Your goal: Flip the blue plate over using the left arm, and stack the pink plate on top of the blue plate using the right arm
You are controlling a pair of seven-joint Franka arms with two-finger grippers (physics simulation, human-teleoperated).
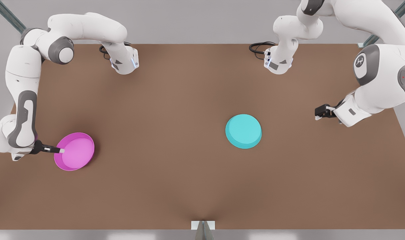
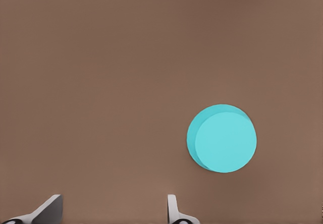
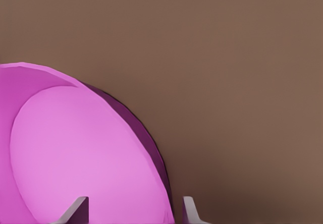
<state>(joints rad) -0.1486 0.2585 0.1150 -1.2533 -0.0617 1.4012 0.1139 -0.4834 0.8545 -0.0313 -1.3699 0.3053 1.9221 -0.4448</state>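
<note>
brown table (image 1: 175,173), grey surround, two plates

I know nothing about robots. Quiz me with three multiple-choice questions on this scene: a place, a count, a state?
1. In the front view, the blue plate lies: A) right of the pink plate B) left of it C) on it.
2. Plates on the table: A) one B) two C) three.
3. The right arm's fingers are: A) shut B) open astride the pink rim C) holding the blue plate.
1A: blue sits farther right. 2B: one pink, one blue. 3B: one finger inside the rim, one outside. The left arm's fingers wait open, off the blue plate.
</note>
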